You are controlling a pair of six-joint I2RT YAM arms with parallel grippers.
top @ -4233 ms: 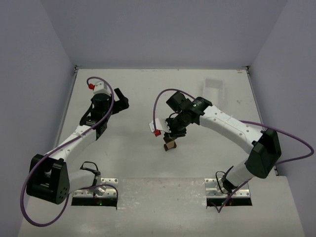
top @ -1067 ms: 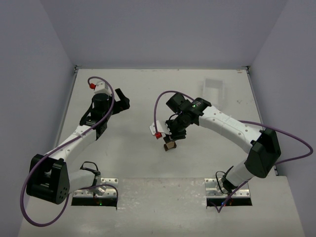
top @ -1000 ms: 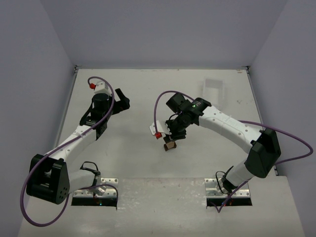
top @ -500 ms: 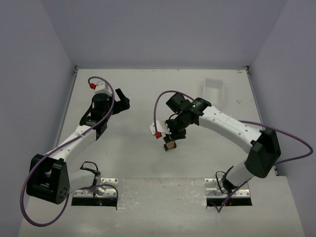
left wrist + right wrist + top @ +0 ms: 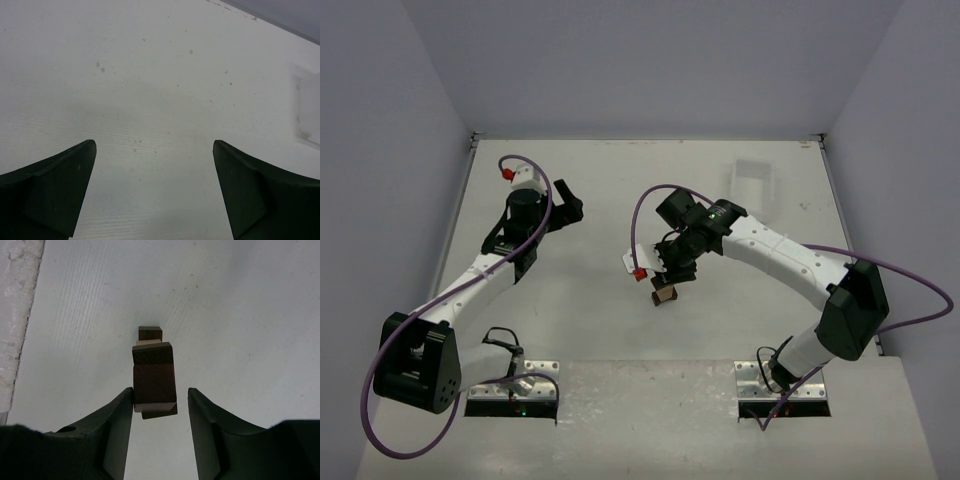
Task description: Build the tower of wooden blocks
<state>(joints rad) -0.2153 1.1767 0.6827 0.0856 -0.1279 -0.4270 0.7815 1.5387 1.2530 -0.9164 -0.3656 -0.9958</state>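
The wood block tower [image 5: 664, 293] stands mid-table, a small stack of dark brown and light tan blocks. In the right wrist view the tower [image 5: 154, 371] has a dark brown block on top, with a tan layer and further dark blocks below. My right gripper [image 5: 672, 272] hovers right over it, open [image 5: 160, 391]. The top block sits between the jaws, against the left finger [image 5: 120, 425], with a gap to the right finger [image 5: 207, 427]. My left gripper [image 5: 568, 205] is open and empty [image 5: 154, 145] over bare table, far left of the tower.
A white plastic tray [image 5: 753, 183] lies at the back right, also faint at the right edge of the left wrist view [image 5: 306, 110]. Grey walls close the table on three sides. The arm bases sit at the near edge.
The right wrist has shifted slightly above the tower. The tower and the left arm have not moved.
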